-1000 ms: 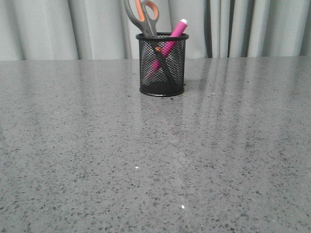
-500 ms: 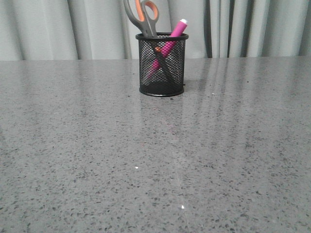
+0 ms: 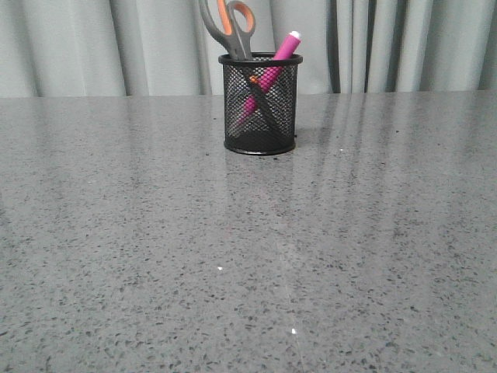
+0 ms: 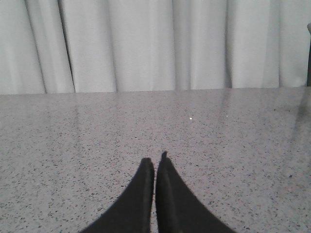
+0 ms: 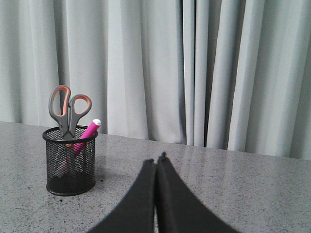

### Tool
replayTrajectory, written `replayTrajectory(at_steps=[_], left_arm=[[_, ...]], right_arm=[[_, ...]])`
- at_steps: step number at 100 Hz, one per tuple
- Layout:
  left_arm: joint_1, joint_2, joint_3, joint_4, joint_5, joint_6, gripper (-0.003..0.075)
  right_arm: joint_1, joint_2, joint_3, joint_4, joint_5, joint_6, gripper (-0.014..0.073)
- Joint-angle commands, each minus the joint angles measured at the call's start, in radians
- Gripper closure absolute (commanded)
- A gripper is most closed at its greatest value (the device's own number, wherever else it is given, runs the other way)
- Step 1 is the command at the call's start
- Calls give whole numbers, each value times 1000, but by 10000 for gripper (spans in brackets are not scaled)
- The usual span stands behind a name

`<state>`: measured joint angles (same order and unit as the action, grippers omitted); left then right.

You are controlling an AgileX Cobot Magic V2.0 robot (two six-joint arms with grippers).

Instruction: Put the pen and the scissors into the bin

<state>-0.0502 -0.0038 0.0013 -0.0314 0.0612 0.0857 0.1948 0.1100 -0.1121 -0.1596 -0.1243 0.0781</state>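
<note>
While the black mesh bin [image 3: 260, 105] stands upright at the far side of the grey table [image 3: 248, 256], it holds the scissors [image 3: 231, 29], loops up, and the pink pen [image 3: 270, 71] leaning across them. The left gripper [image 4: 155, 164] and right gripper [image 5: 156, 162] both have their fingers pressed together on nothing, well apart from the bin. No readable writing shows.

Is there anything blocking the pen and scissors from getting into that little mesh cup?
Nothing visible does: both are already inside. The scissors stand blades-down in the bin, loops above the rim, and the pen leans across them. Both grippers, left and right, are shut and hold nothing.
</note>
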Motion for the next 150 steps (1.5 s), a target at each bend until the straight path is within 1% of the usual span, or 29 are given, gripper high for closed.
replayTrajectory(at_steps=[1,94,98,103,109,116,124,134,142,150], left_arm=[[0,-34,45,-16,-80,-14,739],[0,-32,45,-16,-80,-14,739],[0,-32,45,-16,-80,-14,739],[0,-32,45,-16,-80,-14,739],[0,-32,45,-16,-80,-14,739],[0,-32,45,-16,-80,-14,739],[0,-32,45,-16,-80,-14,739],[0,-32,45,-16,-80,-14,739],[0,-32,45,-16,-80,-14,739],[0,-32,45,-16,-80,-14,739]], right_arm=[[-4,9,-25,5,-80,-6,670],[-6,9,-25,1,-78,-10,670],[-8,9,-25,23,-60,-10,670],[-16,9,-25,64,-28,-13,670],[-23,9,-25,94,5,-54,670],[-42,9,-25,109,33,-96,670],[-78,9,-20,115,51,-102,670],[-133,4,22,142,32,-102,670],[-144,-14,67,148,0,-102,670],[-144,-51,109,149,-1,-102,670]])
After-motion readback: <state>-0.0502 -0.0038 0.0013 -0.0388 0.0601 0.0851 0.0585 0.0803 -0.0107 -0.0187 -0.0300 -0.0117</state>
